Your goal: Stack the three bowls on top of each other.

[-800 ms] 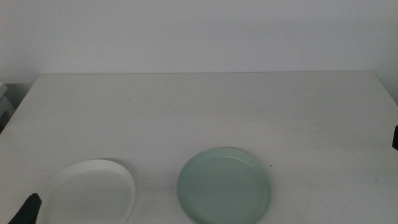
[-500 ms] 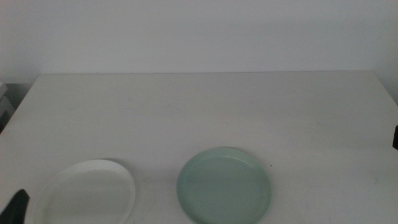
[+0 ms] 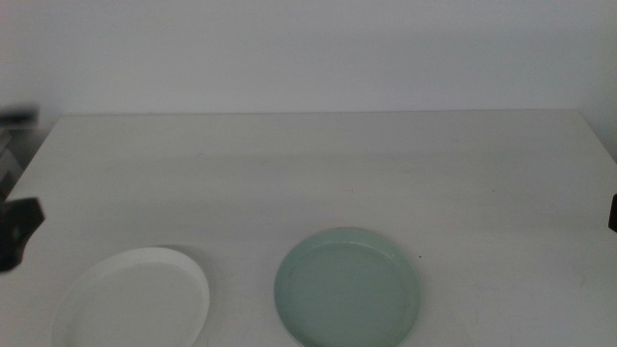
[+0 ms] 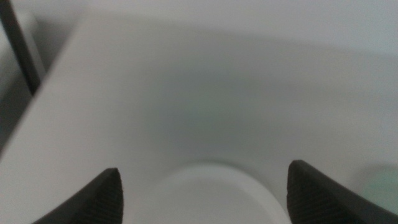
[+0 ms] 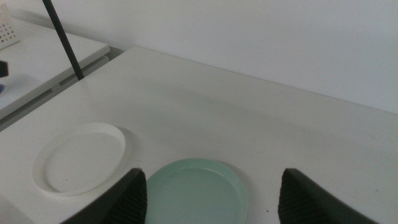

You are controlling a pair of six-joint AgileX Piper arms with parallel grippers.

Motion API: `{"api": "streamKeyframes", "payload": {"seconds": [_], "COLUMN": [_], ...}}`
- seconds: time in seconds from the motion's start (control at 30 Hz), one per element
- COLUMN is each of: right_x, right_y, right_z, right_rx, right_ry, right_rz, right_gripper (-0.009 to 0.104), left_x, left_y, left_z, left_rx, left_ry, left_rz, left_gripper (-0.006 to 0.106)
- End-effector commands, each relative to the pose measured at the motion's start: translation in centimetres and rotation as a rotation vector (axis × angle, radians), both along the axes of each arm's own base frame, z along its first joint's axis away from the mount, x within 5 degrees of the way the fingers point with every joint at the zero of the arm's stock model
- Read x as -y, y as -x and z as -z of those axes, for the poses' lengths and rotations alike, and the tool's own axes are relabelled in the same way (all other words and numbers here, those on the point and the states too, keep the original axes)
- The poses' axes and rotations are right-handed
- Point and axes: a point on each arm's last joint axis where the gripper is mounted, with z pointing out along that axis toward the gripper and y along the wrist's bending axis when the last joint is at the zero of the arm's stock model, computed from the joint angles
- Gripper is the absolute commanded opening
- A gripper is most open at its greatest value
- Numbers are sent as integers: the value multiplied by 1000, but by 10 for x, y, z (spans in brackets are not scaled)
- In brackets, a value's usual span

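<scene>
2 bowls visible, side by side w/ a gap at desk (image 3: 318,173) near edge: 1 white bowl (image 3: 132,299), 1 mint bowl (image 3: 348,288). Left gripper (image 4: 202,190) above white bowl, fingers spread, empty. Right gripper (image 5: 211,193) likewise apart, empty, nr mint bowl.

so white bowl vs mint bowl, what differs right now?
Colour: the white bowl is off-white, the mint green bowl pale green. Place: in the middle view the white bowl lies nearer the left gripper's side and is cut by the picture's bottom edge, while the mint green bowl sits near centre. Shared: both are shallow, round, low-rimmed, similar in size, empty, flat on the table, apart.
</scene>
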Motion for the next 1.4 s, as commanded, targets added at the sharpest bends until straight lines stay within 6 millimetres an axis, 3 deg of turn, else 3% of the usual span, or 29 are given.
{"api": "streamKeyframes", "payload": {"seconds": [0.0, 0.13, 0.27, 0.5, 0.77, 0.87, 1.1, 1.37], "right_x": [0, 0, 0, 0, 0, 0, 0, 0], "right_y": [-2, -2, -2, -2, -2, -2, -3, -3], "right_z": [-13, -13, -13, -13, -13, -13, -13, -13], "right_rx": [84, 84, 84, 84, 84, 84, 81, 81], "right_ry": [-37, -37, -37, -37, -37, -37, -36, -36], "right_rz": [13, 13, 13, 13, 13, 13, 13, 13], "right_gripper": [54, 54, 54, 54, 54, 54, 54, 54], "left_x": [3, 9, 9, 7, 4, -3, -34, -56], "left_y": [-17, -32, -47, -65, -66, -73, -106, -139], "left_z": [-23, -27, -13, 3, 2, 6, 31, 81], "left_rx": [-64, -301, -424, -505, -504, -582, -676, -770], "left_ry": [60, 109, 110, 98, 13, -25, -24, -61], "left_rz": [15, 67, 72, 66, 86, 105, 146, 206], "left_gripper": [88, 88, 88, 88, 87, 85, 85, 85]}}
